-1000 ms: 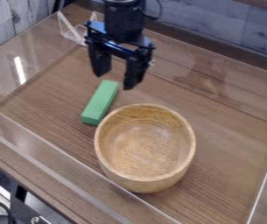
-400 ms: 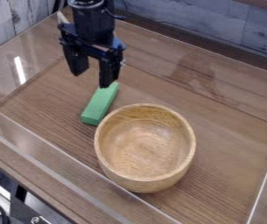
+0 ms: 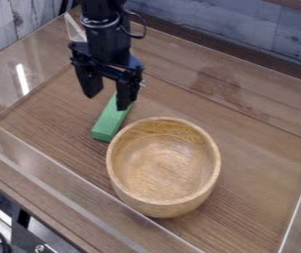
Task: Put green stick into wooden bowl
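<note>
The claw (image 3: pixel 107 89) has dropped lower than a moment ago — its fingers spread wide over the upper end of the one green stick (image 3: pixel 108 121), which lies flat on the table (image 3: pixel 245 99), just left of the single wooden bowl (image 3: pixel 165 165). Bare wood lies to the right; clear walls ring the edges.

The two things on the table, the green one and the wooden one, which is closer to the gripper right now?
The green stick: the open gripper hangs right over its far end, while the wooden bowl sits farther toward the camera.
</note>
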